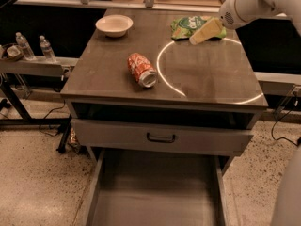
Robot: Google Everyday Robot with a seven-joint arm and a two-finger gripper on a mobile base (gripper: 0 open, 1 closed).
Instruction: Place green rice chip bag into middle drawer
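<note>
The green rice chip bag (189, 26) lies flat at the back right of the cabinet top. My gripper (196, 37), cream-coloured on a white arm coming in from the upper right, hangs just over the bag's right front edge and hides part of it. I cannot tell whether it touches the bag. The middle drawer (155, 192) is pulled out at the bottom of the view, a wide grey tray with a bare floor and low side walls.
A red-orange soda can (142, 69) lies on its side mid-top. A white bowl (114, 25) sits at the back left. A grey drawer front with a black handle (161, 138) is above the open tray. Two water bottles (23, 46) stand on a left shelf.
</note>
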